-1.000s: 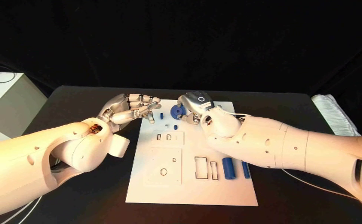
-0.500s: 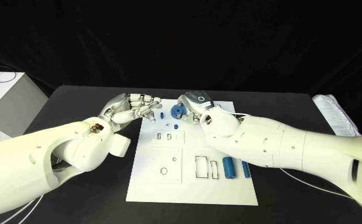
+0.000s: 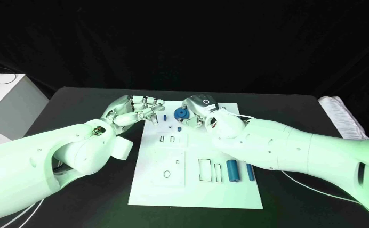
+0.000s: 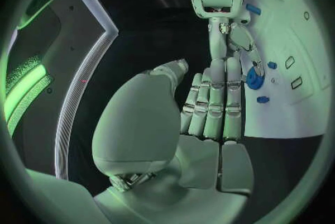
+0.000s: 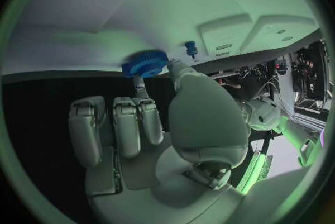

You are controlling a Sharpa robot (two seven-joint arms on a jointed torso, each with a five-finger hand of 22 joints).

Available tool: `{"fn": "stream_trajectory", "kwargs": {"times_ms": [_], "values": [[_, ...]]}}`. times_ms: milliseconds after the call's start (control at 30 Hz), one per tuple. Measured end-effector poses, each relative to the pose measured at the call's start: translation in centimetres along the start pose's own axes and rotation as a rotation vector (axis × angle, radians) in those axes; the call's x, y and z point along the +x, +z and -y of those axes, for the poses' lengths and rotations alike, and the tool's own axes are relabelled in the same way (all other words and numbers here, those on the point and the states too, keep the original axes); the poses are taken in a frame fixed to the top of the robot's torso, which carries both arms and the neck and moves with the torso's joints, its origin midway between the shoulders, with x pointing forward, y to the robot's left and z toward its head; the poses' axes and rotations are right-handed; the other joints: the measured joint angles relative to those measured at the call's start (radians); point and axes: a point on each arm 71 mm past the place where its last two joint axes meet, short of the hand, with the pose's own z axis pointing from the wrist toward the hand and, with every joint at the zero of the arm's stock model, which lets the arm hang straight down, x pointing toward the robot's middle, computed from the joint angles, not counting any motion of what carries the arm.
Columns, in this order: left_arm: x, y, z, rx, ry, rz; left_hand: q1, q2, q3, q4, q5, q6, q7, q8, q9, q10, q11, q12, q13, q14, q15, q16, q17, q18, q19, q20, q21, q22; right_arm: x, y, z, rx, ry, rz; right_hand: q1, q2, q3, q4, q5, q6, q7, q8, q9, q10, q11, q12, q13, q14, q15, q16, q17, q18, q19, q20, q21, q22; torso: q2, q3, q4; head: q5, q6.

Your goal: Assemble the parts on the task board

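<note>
- This is looking like a robotics lab or test cell rather than a home or shop: a black table point(image 3: 85, 105) is standing against a black backdrop that is closing off everything behind it.
- A white task board point(image 3: 196, 185) with cut-out slots is lying in the middle of the table, with small blue parts point(image 3: 232, 170) sitting on it, like a bench test fixture.
- Two white robot arms are reaching over the board from either side.
- In the right wrist view, exposed wiring and equipment point(image 5: 279, 76) are showing at the edge.
- A white cabinet point(image 3: 15, 105) is standing beside the table.
</note>
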Motion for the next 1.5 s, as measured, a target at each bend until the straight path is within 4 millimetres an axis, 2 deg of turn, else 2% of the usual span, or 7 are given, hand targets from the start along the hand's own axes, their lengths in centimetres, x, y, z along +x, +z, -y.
{"fn": "stream_trajectory", "kwargs": {"times_ms": [133, 600, 667, 833, 1167, 1367, 1500], "values": [[0.0, 0.0, 0.0, -0.001, 0.005, 0.0, 0.0, 0.0, 0.0, 0.0, 0.0, -0.004, 0.004, 0.0, 0.0, 0.0, 0.0, 0.0, 0.0, 0.0, 0.0, 0.0, 0.0, 0.0, 0.0, 0.0, 0.004, 0.001, 0.0, 0.0, 0.1, -0.004, 0.012, -0.01, -0.018, 0.016, 0.0, 0.0, 0.0, -0.001, -0.002, -0.002, 0.001, 0.0, 0.0, 0.0, 0.0, 0.0, 0.0, 0.0, 0.0, 0.0, 0.0, 0.0, 0.0, 0.0, 0.0, 0.0005, 0.0, 0.001, 0.0], [-0.1, 0.0, -0.1, -0.004, 0.019, -0.001, 0.0, 0.0, 0.0, 0.0, 0.0, -0.004, 0.004, -0.004, 0.0, 0.0, 0.0, 0.0, 0.0, -0.004, 0.003, 0.0, 0.0, 0.0, -0.004, 0.004, 0.004, 0.003, -0.2, -0.1, 0.5, 0.001, 0.039, -0.029, -0.042, 0.03, 0.0, 0.0, 0.0, 0.007, -0.003, 0.002, 0.001, 0.0, 0.0, 0.004, 0.0, 0.0, 0.0, 0.0, 0.0, 0.0, 0.0, 0.0, 0.0, 0.0, 0.0, 0.0011, 0.0, 0.0, -0.001], [-0.1, 0.0, -0.1, -0.005, 0.021, -0.001, 0.0, 0.0, 0.0, 0.0, 0.0, -0.004, 0.004, -0.004, 0.0, 0.0, 0.0, 0.0, 0.0, -0.004, 0.003, 0.0, 0.0, 0.0, -0.004, 0.004, 0.004, 0.003, 0.0, -0.3, 0.8, 0.007, 0.039, -0.038, -0.048, 0.035, 0.0, 0.0, 0.0, 0.014, -0.006, 0.01, 0.011, 0.0, 0.0, 0.007, 0.0, 0.0, 0.0, 0.0, 0.0, 0.0, 0.0, 0.0, 0.0, 0.0, 0.0, 0.001, 0.0006, 0.0, -0.001], [-0.2, 0.0, -0.1, -0.007, 0.023, -0.001, 0.0, 0.0, 0.0, 0.0, 0.0, -0.007, 0.007, -0.004, 0.0, -0.004, 0.004, 0.0, 0.0, -0.004, 0.003, 0.0, 0.0, 0.0, -0.004, 0.004, 0.004, 0.003, 0.2, -0.6, 1.1, 0.013, 0.043, -0.052, -0.053, 0.04, 0.003, -0.003, 0.0, 0.017, -0.006, 0.01, 0.004, 0.0, 0.0, 0.007, 0.0, 0.0, 0.0, 0.0, 0.0, 0.0, 0.0, 0.0, 0.0, 0.0, 0.0, 0.0012, 0.0001, 0.0, 0.0], [-0.4, 0.0, -0.1, -0.01, 0.026, 0.002, 0.0, 0.0, 0.0, 0.0, 0.0, -0.007, 0.007, -0.004, 0.0, -0.004, 0.004, 0.0, 0.0, -0.003, 0.003, 0.0, 0.0, 0.0, -0.007, 0.0, 0.008, 0.004, -0.1, -1.6, 1.7, 0.018, 0.063, -0.034, -0.053, 0.04, 0.012, -0.006, 0.0, 0.021, -0.01, 0.011, 0.006, 0.0, 0.0, 0.007, 0.0, 0.0, 0.0, 0.0, 0.0, 0.0, 0.0, 0.0, 0.0, 0.0, -0.001, 0.0017, -0.0033, 0.0, 0.007], [-0.5, -0.1, -0.1, -0.011, 0.028, 0.006, 0.0, 0.0, 0.0, 0.0, 0.0, -0.007, 0.007, -0.004, 0.0, -0.004, 0.004, 0.0, 0.0, -0.004, 0.003, 0.0, 0.0, 0.0, -0.007, 0.0, 0.008, 0.004, -1.3, -2.3, 2.5, 0.019, 0.093, 0.017, -0.053, 0.04, 0.018, -0.012, 0.0, 0.021, -0.01, 0.011, 0.006, 0.0, 0.0, 0.007, 0.0, 0.0, 0.0, 0.0, 0.0, 0.0, 0.0, 0.0, 0.0, 0.0, -0.001, 0.0026, -0.0066, -0.002, 0.013], [-0.6, -0.1, -0.2, -0.012, 0.029, 0.007, 0.0, 0.0, 0.0, 0.0, 0.0, -0.007, 0.007, -0.004, -0.001, -0.004, 0.004, 0.0, 0.0, -0.004, 0.003, 0.0, 0.0, 0.0, -0.007, 0.0, 0.008, 0.004, -2.4, -3.1, 3.1, 0.017, 0.13, 0.043, -0.033, 0.021, 0.031, -0.02, 0.0, 0.024, -0.013, 0.011, 0.005, 0.0, 0.0, 0.007, 0.0, 0.0, 0.0, 0.0, 0.0, 0.0, 0.0, 0.0, 0.0, -0.001, -0.002, 0.0057, -0.0116, -0.001, 0.016]]}}
